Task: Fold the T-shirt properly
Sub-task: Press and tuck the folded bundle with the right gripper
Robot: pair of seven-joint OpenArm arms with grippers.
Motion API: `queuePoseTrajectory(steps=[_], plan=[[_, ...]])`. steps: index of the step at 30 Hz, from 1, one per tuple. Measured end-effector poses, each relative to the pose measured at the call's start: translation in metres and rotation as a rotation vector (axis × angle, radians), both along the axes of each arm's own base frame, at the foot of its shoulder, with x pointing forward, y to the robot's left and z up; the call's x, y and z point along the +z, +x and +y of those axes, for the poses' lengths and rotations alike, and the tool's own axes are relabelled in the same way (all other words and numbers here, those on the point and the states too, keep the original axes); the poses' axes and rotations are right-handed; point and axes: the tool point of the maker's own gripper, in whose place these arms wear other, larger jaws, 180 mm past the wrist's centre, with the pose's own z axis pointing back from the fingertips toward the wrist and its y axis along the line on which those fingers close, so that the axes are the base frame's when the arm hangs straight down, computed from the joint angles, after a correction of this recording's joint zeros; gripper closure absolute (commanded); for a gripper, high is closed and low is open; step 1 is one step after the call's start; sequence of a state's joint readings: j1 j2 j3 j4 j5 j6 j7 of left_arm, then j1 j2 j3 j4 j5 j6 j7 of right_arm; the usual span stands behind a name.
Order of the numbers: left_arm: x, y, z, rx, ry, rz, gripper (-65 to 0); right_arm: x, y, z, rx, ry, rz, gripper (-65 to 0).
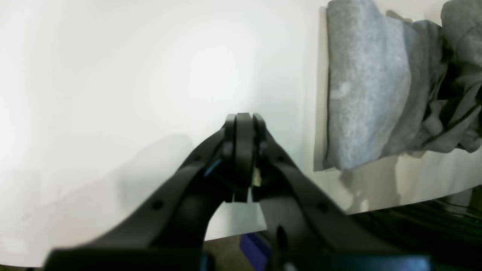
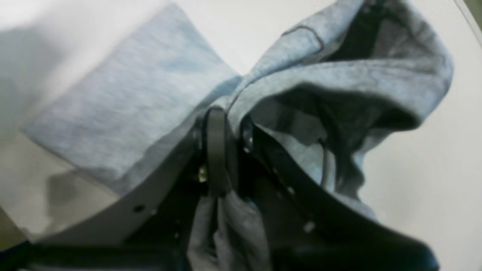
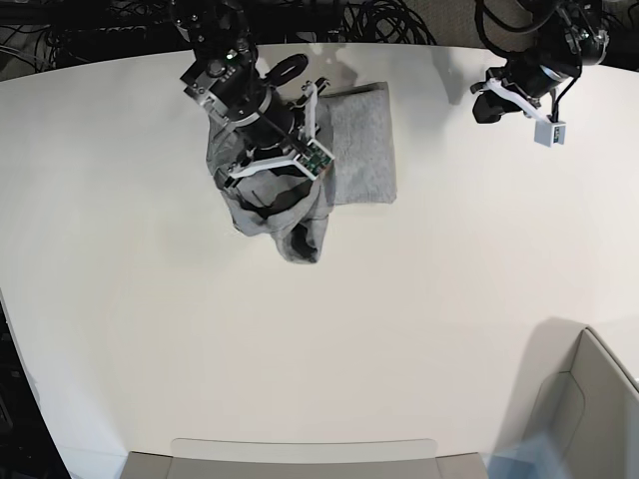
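Note:
The heather-grey T-shirt [image 3: 364, 150] lies at the back of the white table [image 3: 419, 299], one part folded flat and the rest bunched [image 3: 295, 225] toward the front. My right gripper [image 2: 226, 118] sits over that bunch, shut on a fold of the T-shirt [image 2: 131, 113], and cloth drapes around its fingers. In the base view this right gripper [image 3: 282, 185] is partly buried in the fabric. My left gripper [image 1: 244, 120] is shut on nothing, hovering over bare table to the side of the T-shirt [image 1: 365, 94]. From the base camera the left gripper [image 3: 483, 106] is at the back right.
Black cables [image 3: 379, 20] run behind the table's rear edge. A grey bin [image 3: 589, 409] stands at the front right corner, and another grey container rim [image 3: 300, 454] runs along the front edge.

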State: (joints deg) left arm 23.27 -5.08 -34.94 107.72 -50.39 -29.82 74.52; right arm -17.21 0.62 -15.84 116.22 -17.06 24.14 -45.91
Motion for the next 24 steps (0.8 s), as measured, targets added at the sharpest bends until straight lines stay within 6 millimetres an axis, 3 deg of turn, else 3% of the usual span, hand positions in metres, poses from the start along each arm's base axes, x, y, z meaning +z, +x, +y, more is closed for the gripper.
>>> queuePoseTrajectory(steps=[4,10,13,15,17,20,24], plan=[[-0.012,-0.005,0.0,0.016,-0.028,0.033,0.0,-0.001,-0.006,0.02,0.05,0.002,-0.003,0.0],[-0.02,-0.009,-0.001,0.026,-0.047,0.058,0.0,-0.032,-0.01,0.03,0.101,-0.085,0.04,0.0],[-0.019,-0.007,0.0,0.03,-0.045,0.049,0.0,-0.035,-0.017,0.038,0.126,-0.076,0.054,-12.1],[-0.019,-0.007,0.0,0.03,-0.045,0.049,0.0,-0.032,-0.02,0.043,0.142,-0.07,0.046,-19.7],[-0.019,-0.007,0.0,0.03,-0.045,0.049,0.0,-0.027,-0.022,0.05,0.168,-0.063,0.032,-22.8],[-0.019,-0.007,0.0,0.03,-0.045,0.049,0.0,-0.014,-0.026,0.063,0.206,-0.028,-0.006,-23.0],[-0.019,-0.007,0.0,0.03,-0.045,0.049,0.0,0.019,-0.017,0.077,0.226,0.074,-0.108,-20.9]])
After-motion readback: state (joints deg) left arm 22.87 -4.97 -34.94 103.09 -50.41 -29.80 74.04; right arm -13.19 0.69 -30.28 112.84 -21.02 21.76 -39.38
